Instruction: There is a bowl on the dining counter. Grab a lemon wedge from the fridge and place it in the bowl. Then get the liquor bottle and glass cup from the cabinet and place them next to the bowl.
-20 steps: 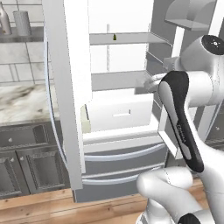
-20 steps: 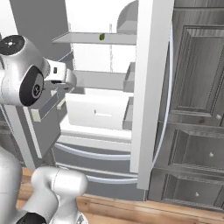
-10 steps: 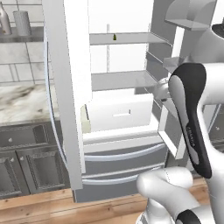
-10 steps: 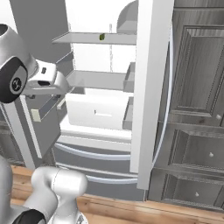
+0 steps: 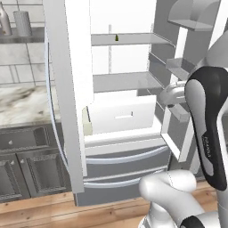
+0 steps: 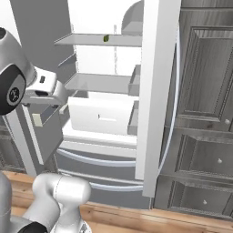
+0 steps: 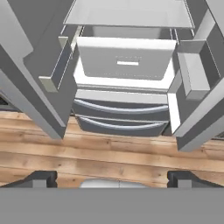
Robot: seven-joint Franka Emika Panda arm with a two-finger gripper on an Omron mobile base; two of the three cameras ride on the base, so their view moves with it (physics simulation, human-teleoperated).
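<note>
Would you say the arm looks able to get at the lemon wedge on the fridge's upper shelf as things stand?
Probably yes: both fridge doors stand open, and the lemon wedge sits alone on the upper shelf. The open gripper would need raising.

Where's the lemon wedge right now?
The lemon wedge sits on the top shelf inside the open fridge, toward the back. In the right base view it is near the shelf's middle, left of the right door.

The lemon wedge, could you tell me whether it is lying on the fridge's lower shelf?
No, the lemon wedge sits on the upper shelf of the open fridge.
</note>
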